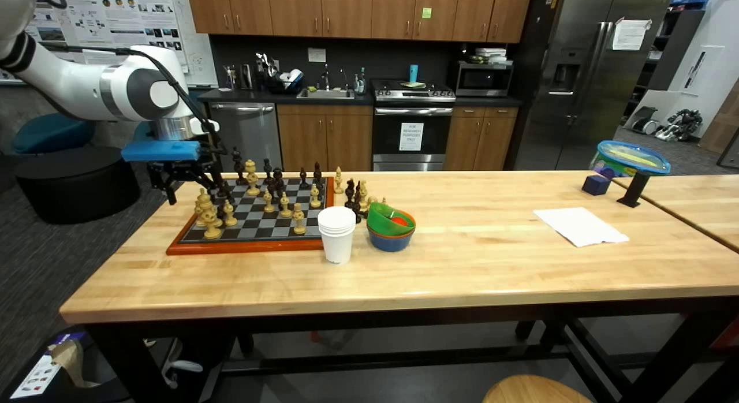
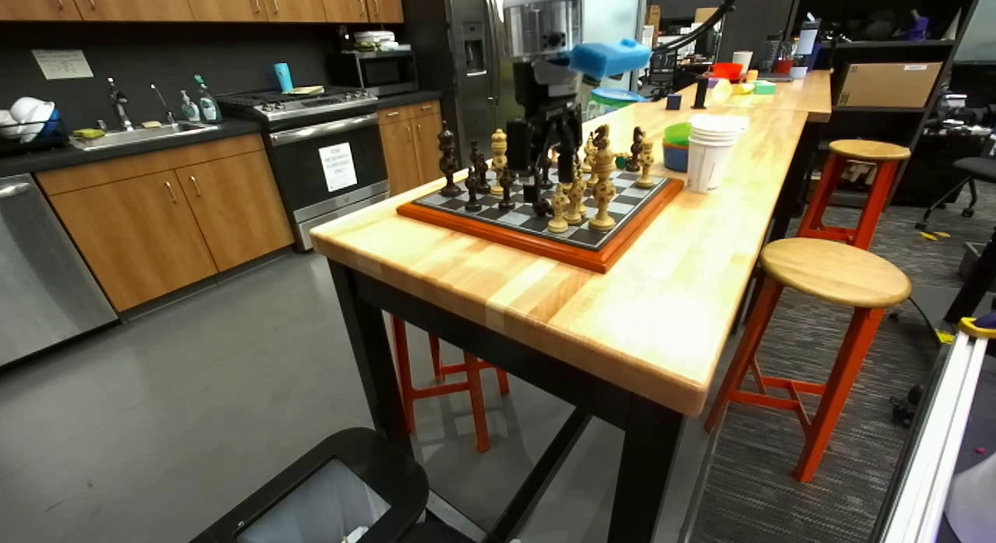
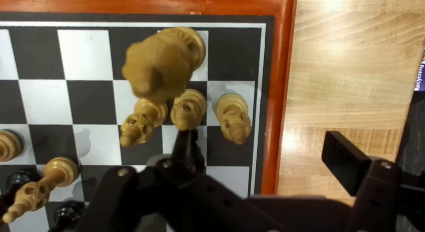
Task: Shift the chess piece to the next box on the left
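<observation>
My claw (image 3: 267, 155) is spread, unloaded. The probable target, a pale chess piece (image 3: 234, 120), stands near the edge of the chessboard (image 3: 279, 109); I should centre before lowering, clearing the adjacent piece (image 3: 189, 110).

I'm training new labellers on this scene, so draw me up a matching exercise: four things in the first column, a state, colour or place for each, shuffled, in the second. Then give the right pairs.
Column one
1. gripper
2. cups
3. chessboard
4. paper sheet

Column two
A. nested together, standing upright
B. lying near a dark blue cube
C. open
D. framed in red-orange

Right pairs
1-C
2-A
3-D
4-B
</observation>
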Tool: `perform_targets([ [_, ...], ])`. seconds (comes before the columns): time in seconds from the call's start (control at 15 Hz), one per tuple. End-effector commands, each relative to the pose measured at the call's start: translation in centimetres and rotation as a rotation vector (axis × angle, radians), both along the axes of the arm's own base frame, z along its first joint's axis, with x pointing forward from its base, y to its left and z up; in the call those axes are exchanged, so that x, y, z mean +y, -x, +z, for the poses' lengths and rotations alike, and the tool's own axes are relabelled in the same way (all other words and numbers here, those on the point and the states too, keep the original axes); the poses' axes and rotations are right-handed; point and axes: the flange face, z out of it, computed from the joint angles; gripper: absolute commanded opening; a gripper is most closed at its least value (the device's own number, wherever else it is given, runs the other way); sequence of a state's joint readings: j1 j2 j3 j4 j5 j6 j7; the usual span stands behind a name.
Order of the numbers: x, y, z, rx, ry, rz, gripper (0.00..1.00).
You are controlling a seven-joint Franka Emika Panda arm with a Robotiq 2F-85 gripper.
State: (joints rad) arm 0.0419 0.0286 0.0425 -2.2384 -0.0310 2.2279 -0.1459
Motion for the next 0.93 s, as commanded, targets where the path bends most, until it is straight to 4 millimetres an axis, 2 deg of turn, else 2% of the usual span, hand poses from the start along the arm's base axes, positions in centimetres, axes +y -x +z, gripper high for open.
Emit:
perform_targets([
  [0.0,0.46,-0.12,0.25,0.014,-0.017,0.006,1.00],
  [0.6,1.45,-0.05,-0.04,0.027,-0.035,0.004,1.00],
  [0.67,1.43,-0.05,-0.05,0.025,-0.034,0.003,0.91],
  [0.73,1.41,-0.06,-0.04,0.023,-0.034,0.002,0.73],
  [0.87,1.36,-0.03,0.02,0.021,-0.032,0.001,0.60],
])
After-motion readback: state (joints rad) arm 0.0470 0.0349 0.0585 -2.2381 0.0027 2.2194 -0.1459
